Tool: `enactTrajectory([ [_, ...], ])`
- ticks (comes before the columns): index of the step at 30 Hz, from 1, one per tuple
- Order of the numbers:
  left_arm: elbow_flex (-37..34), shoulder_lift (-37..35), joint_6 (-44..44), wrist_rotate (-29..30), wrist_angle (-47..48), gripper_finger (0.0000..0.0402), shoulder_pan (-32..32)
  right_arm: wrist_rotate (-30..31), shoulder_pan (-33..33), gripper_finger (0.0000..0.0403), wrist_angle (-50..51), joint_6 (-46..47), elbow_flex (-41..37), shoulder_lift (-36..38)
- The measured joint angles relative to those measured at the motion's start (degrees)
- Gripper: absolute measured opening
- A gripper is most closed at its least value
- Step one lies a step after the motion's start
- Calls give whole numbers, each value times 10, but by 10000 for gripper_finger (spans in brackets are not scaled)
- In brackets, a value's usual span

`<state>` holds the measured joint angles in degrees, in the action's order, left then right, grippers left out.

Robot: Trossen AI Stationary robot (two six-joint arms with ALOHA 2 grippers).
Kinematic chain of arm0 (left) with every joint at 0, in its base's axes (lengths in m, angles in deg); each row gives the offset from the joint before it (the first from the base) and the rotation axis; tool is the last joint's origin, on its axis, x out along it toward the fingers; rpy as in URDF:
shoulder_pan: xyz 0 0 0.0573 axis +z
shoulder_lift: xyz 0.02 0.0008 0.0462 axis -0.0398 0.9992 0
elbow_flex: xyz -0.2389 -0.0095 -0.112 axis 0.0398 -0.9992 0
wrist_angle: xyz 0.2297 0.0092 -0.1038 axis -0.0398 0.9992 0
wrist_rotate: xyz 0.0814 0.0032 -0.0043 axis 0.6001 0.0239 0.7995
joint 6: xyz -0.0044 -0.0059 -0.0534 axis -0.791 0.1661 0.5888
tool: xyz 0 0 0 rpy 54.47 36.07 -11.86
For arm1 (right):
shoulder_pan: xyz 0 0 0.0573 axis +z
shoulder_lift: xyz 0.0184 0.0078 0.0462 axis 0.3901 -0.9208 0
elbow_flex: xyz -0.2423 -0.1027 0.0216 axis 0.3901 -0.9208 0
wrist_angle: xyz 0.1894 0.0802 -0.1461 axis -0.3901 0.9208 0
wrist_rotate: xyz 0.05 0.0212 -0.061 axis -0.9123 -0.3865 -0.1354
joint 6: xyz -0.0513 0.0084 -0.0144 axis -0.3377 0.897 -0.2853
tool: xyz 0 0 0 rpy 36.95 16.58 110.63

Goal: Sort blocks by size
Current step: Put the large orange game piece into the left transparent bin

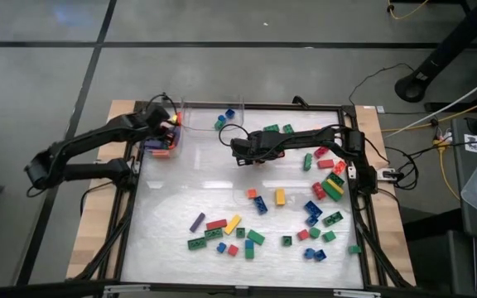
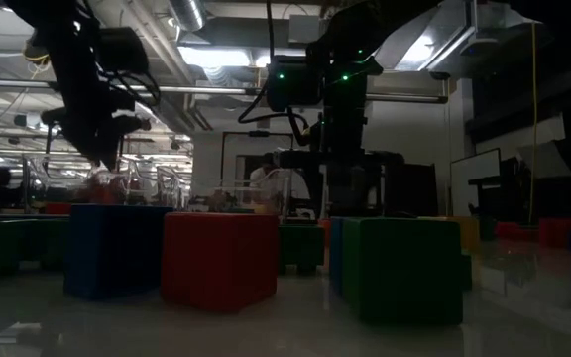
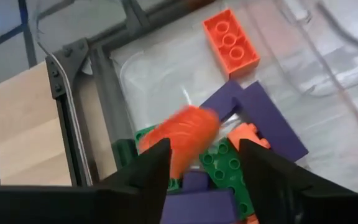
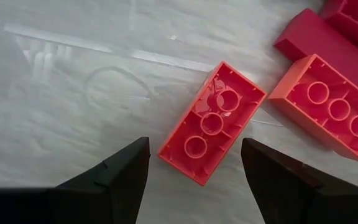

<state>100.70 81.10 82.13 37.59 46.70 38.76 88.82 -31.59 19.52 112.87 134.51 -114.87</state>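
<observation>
Bench [image 1: 164, 223]: pale glossy top inside a dark frame, wood edges showing at both sides. Loose blocks [image 1: 313, 217] scattered across the front and right half: green, blue, red, yellow, one purple piece [image 1: 197, 222] at front left. Red and green cluster at the right edge [image 1: 331, 175]. Clear bin [image 1: 166, 141] sits at the back left corner holding orange, purple and green bricks. A second clear bin [image 1: 214, 116] at the back centre holds a few blue and green ones. A red long brick [image 4: 212, 122] lies flat, studs down, on the top.

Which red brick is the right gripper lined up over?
The long red brick lying studs-down between the right gripper's open fingers; the other red bricks sit off to the side.
</observation>
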Motion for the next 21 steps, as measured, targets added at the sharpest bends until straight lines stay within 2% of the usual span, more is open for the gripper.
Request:
enactTrajectory([
  [5,0,16,2,0,-1,200,0,7,-1,253,-2,4,0,-4],
  [17,0,14,5,-7,-1,194,-3,-4,-5,251,-18,25,-7,-28],
  [21,0,13,5,-56,-1,194,-15,-7,-4,220,-25,16,-8,-32],
])
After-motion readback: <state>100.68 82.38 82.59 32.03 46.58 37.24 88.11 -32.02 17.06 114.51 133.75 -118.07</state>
